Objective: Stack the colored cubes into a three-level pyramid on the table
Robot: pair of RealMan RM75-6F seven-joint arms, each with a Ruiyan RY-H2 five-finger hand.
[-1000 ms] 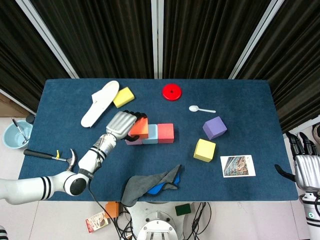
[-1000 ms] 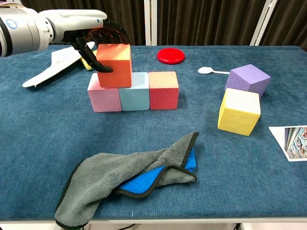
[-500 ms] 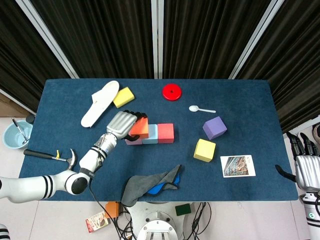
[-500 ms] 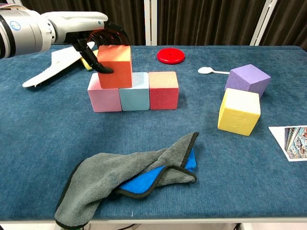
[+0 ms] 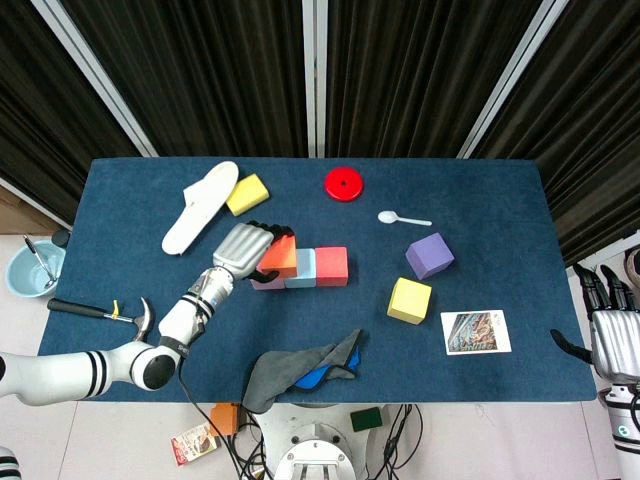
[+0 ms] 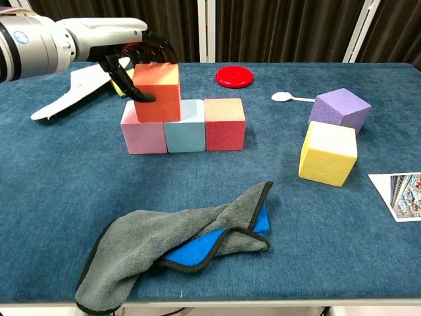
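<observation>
A row of three cubes stands mid-table: pink, light blue and red. An orange cube sits on top, over the seam between pink and light blue. My left hand grips this orange cube from behind and the left, fingers curled over its top edge; the head view shows the same hand on the orange cube. A yellow cube and a purple cube lie to the right. Another yellow cube sits at the back left. My right hand hangs off the table's right edge, holding nothing, fingers apart.
A grey and blue cloth lies crumpled near the front edge. A white shoe insole, a red disc, a white spoon and a photo card also lie on the blue table. A hammer rests at the left edge.
</observation>
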